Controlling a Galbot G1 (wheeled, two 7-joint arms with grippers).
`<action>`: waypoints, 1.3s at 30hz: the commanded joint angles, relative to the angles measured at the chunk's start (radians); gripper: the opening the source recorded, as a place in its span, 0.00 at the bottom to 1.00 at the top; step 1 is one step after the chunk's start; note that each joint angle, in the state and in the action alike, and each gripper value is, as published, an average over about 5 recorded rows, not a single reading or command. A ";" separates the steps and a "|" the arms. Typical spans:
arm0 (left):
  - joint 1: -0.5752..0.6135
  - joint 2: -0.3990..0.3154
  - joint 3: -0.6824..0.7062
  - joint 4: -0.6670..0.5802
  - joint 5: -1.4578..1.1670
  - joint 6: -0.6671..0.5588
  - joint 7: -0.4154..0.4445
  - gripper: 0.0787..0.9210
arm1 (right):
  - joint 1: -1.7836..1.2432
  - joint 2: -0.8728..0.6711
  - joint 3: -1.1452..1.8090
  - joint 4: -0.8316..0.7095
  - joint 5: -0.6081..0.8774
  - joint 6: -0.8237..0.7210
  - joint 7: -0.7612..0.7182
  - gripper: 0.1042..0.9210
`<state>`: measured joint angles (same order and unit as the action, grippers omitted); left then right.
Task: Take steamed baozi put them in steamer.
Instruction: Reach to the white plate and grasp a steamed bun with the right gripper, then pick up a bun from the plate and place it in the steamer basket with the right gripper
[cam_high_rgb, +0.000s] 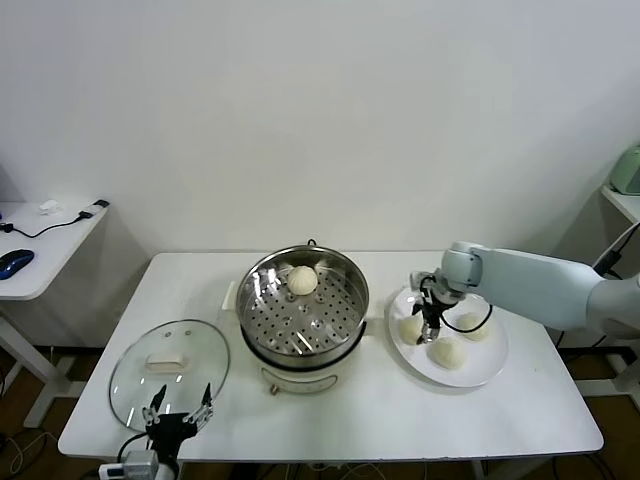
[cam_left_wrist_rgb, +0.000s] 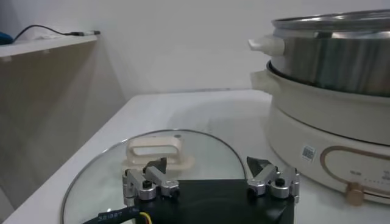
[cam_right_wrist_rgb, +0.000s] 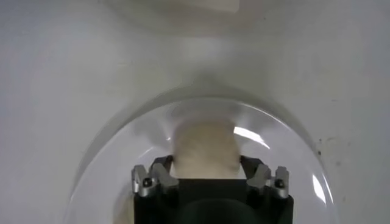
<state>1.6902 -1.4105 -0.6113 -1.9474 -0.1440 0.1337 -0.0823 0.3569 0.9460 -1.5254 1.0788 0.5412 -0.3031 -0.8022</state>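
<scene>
- A plain white wall backed a white table (cam_high_rgb: 330, 420), with a second small desk (cam_high_rgb: 45, 255) off to the robot's left carrying a dark computer mouse (cam_high_rgb: 15, 263) and a cable.
- The steamer (cam_high_rgb: 304, 305), a shiny perforated steel basket on a cream electric pot base, stood at the table's middle.
- Its round glass lid (cam_high_rgb: 168, 372) with a cream handle lay flat on the table to the steamer's left.
- A flat white plate (cam_high_rgb: 470, 375) lay just to the steamer's right.
- The left gripper (cam_high_rgb: 178, 410) hovered parked over the near edge of the lid, jaws spread wide and holding nothing.
- The right gripper (cam_high_rgb: 430, 325) reached down onto the plate; in its wrist view the jaws flanked a bun (cam_right_wrist_rgb: 204, 149) on both sides and appeared to be pinching it, with the bun not yet lifted off the plate.
- One steamed baozi (cam_high_rgb: 302, 279) already sat inside the basket, near its far rim.
- Three remained on the plate: the one between the right jaws (cam_high_rgb: 412, 327), one nearer the front (cam_high_rgb: 447, 352), and one toward the right (cam_high_rgb: 474, 326).
- Judged from this, roughly a quarter of the job was done; the second bun was being gripped, and two more waited.
</scene>
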 joint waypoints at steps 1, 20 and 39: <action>0.010 -0.001 -0.002 -0.017 0.001 0.001 0.000 0.88 | 0.069 -0.007 -0.015 0.032 0.021 0.004 -0.034 0.68; 0.021 0.000 0.009 -0.076 -0.004 0.008 0.002 0.88 | 0.818 0.162 -0.235 0.407 0.615 -0.106 0.016 0.66; 0.027 0.014 0.018 -0.089 0.002 -0.001 -0.001 0.88 | 0.400 0.535 -0.131 0.221 0.591 -0.239 0.272 0.66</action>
<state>1.7182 -1.3970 -0.5964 -2.0419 -0.1451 0.1356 -0.0815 0.8937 1.3300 -1.6769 1.3962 1.1405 -0.4922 -0.6294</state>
